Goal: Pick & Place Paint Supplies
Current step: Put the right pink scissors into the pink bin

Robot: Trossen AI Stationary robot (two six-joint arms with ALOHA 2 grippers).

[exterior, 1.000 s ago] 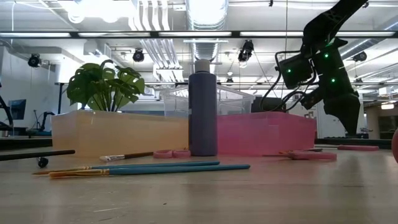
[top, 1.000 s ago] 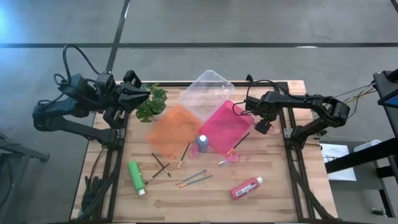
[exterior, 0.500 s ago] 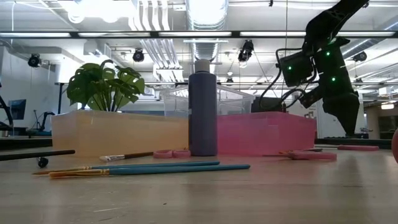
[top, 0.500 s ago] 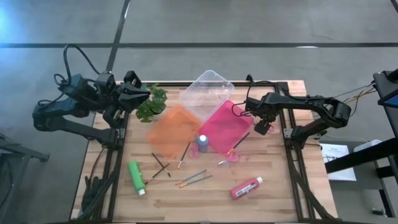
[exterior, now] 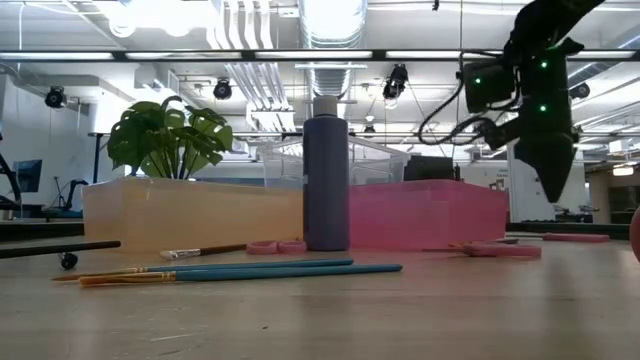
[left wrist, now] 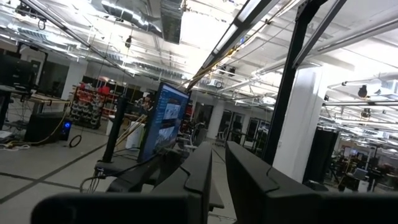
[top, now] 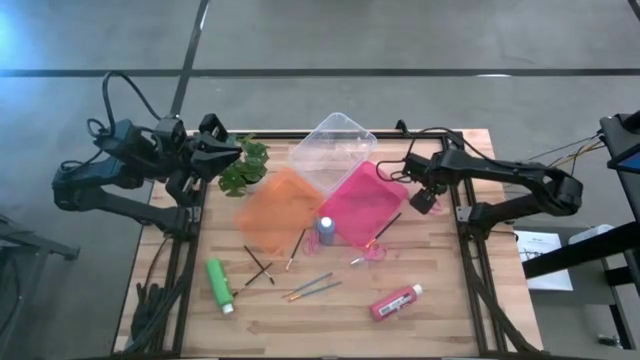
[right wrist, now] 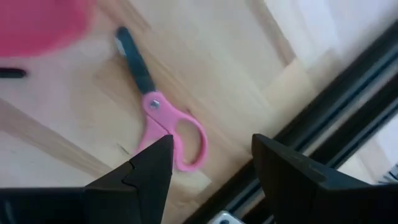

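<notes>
My right gripper (top: 425,203) (exterior: 553,192) hangs open over the table's right side, pointing down, with nothing between its fingers. Below it, pink-handled scissors (right wrist: 168,121) lie flat on the wood between the pink tray (top: 362,200) and the table's frame rail. A blue-purple bottle (top: 325,230) stands upright in front of the trays. A green bottle (top: 220,285) and a red bottle (top: 395,302) lie on their sides. Thin brushes (top: 312,288) (top: 260,265) and another pink pair of scissors (top: 372,252) lie flat. My left gripper (top: 228,155) (left wrist: 219,149) waits slightly open, raised at the far left.
An orange tray (top: 280,212) and a clear tray (top: 332,145) sit beside the pink one at the table's far middle. A leafy plant (top: 245,165) stands at the far left. A black frame rail (top: 457,215) runs along the right edge, close to my right gripper.
My right gripper has risen above the scissors at the table's right side and tipped a little, its fingers the same distance apart.
</notes>
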